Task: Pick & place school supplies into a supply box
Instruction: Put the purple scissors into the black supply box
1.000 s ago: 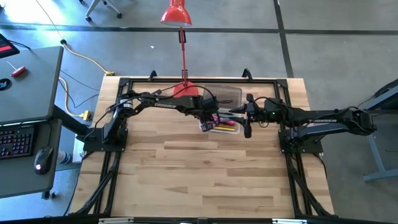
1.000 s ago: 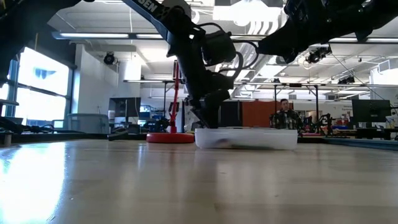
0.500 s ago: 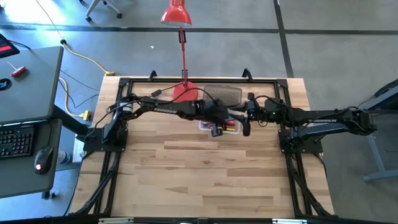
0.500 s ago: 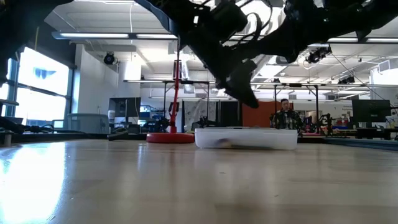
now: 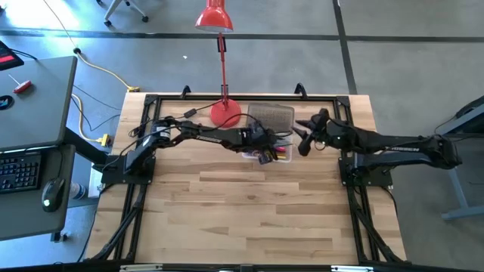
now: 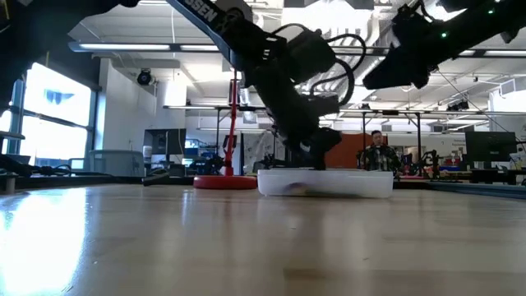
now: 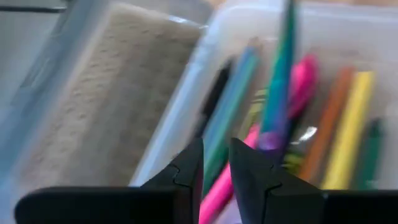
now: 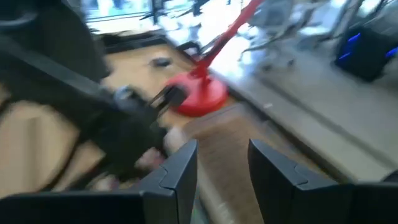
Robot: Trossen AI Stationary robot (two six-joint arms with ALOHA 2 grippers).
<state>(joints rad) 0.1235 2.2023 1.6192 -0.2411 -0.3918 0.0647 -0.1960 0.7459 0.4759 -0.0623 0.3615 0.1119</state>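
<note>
I am holding the left gripper [image 7: 214, 165] low over the supply box [image 6: 325, 182], its two fingers partly open with a gap between them and nothing held there, so I am reading it as part open and empty. Through its wrist camera I am seeing the school supplies [image 7: 292, 118] lying side by side in the box just beyond the fingertips: pink, teal, orange and yellow shafts, with a dark one against the box wall. The bumpy translucent lid [image 7: 93, 118] is lying flat next to the tray, touching its far edge.

From above, the left gripper [image 5: 266, 140] is sitting over the box [image 5: 266, 152], whose lid [image 5: 271, 115] is resting toward the back of the tabletop [image 5: 249, 204]. The red lamp base [image 5: 225, 113] is standing just beside the lid.

I am keeping the right gripper [image 5: 305, 140] raised near the box's right end, clear of it. Its fingers [image 8: 177, 174] are spread apart and carrying nothing. In the low view a person [image 6: 378, 154] is showing in the room behind the box.
</note>
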